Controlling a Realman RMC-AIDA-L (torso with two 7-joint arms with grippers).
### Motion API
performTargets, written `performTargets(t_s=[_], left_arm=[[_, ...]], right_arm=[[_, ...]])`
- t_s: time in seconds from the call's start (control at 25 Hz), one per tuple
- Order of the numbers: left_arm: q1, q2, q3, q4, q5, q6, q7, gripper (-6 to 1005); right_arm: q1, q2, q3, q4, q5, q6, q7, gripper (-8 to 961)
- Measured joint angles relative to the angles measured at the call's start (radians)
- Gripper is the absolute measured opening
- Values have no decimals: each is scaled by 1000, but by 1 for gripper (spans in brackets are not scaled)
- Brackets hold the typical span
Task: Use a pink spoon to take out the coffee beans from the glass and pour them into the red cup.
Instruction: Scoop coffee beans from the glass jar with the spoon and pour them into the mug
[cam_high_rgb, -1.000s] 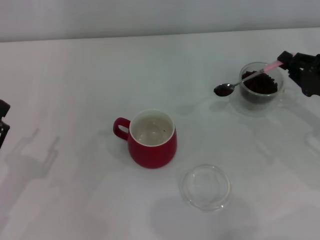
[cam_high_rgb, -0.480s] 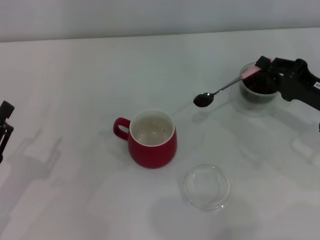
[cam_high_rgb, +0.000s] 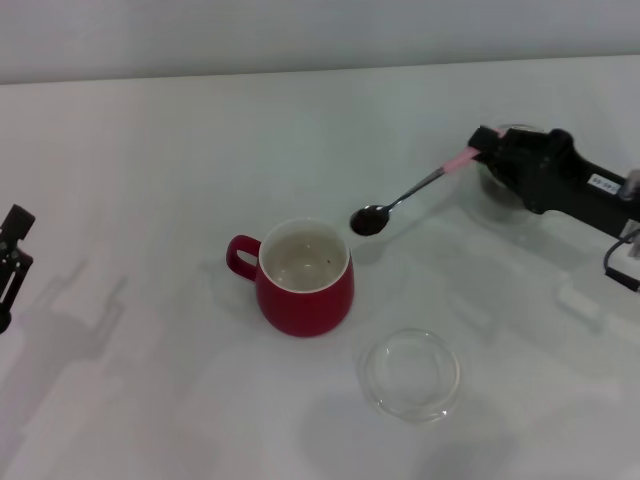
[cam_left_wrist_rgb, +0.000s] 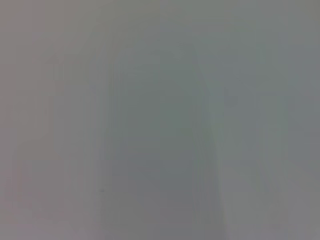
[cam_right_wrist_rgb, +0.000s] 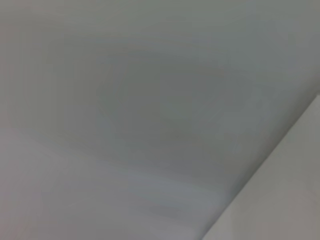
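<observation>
Right hand (cam_high_rgb: 487, 143): you see it clamped on the pink spoon (cam_high_rgb: 405, 193).
Spoon bowl: coffee beans (cam_high_rgb: 368, 221), just beside the red cup (cam_high_rgb: 303, 277).
Left hand (cam_high_rgb: 12, 255): parked at bench (cam_high_rgb: 150, 150) edge; grip cannot be told.

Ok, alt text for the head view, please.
The right tool holds the pink spoon by its handle, its bowl loaded with coffee beans just right of the red cup. The glass sits mostly hidden behind the arm; a shallow clear dish lies nearer, and the left tool is parked at the left edge.

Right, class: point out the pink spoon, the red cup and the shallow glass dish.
pink spoon (cam_high_rgb: 371, 219), head view, on its bean-filled bowl.
red cup (cam_high_rgb: 305, 296), head view, on its front wall.
shallow glass dish (cam_high_rgb: 411, 375), head view, on its clear base.
</observation>
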Motion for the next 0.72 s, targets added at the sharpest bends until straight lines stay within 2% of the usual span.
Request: performTargets(t_s=[0.4, 0.72], left_arm=[[28, 0, -7, 8, -5, 37, 0, 519], [53, 1, -9, 8, -7, 40, 0, 519]], right_arm=[[49, 2, -8, 67, 0, 0, -34, 145], [115, 9, -33, 108, -11, -30, -65, 145]])
